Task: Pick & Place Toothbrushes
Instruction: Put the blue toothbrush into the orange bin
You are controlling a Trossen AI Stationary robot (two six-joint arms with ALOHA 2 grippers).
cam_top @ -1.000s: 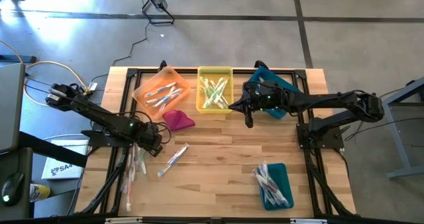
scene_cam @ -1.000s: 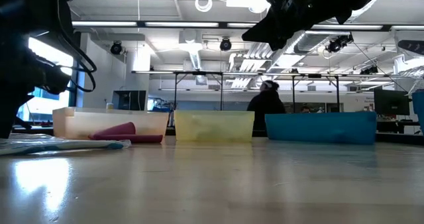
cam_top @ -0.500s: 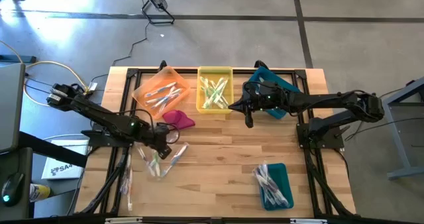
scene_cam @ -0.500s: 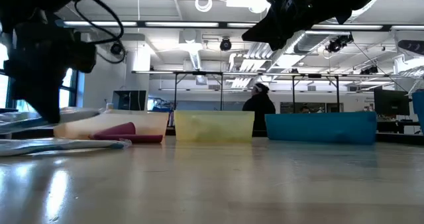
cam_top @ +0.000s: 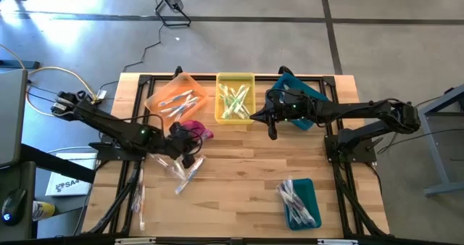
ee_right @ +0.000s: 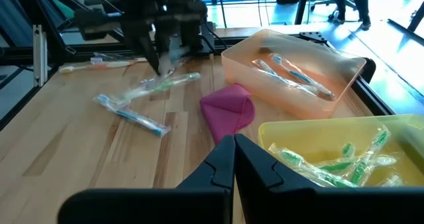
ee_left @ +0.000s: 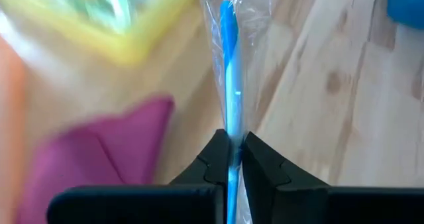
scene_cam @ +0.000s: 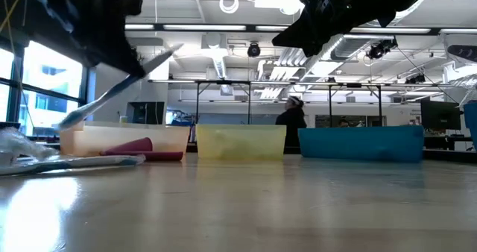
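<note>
Sorting well under way, not finished, by my reading. High view: three bins along the upper edge of the table (cam_top: 239, 201). The orange bin (cam_top: 161, 90), upper left of centre, holds a few toothbrushes; the yellow bin (cam_top: 235, 78) at upper centre holds green ones; a teal bin (cam_top: 308, 93) beside it is mostly hidden by the right arm, so its contents can't be told. A second teal bin (cam_top: 307, 196) sits lower right with a bundle of pale toothbrushes in it. Left gripper (cam_top: 181, 149) is left of centre, off the table surface, its fingers pinched narrow on a wrapped blue toothbrush (ee_left: 228, 32); the left wrist view shows the clear wrapper and blue handle running up from between the fingers, with the magenta cloth (cam_top: 194, 130) and the yellow bin's corner beyond. Low view shows that toothbrush slanting in the air at upper left of frame. Still loose on the wood: a wrapped toothbrush (cam_top: 190, 174) just below the left gripper, and pinkish ones (cam_top: 140, 198) near the lower left edge. Right gripper (cam_top: 272, 133) hangs at upper centre over the table beside the yellow bin, fingers fully closed, holding nothing visible. Remaining, as I judge it: drop the held blue one into a bin, then clear the loose ones.
</note>
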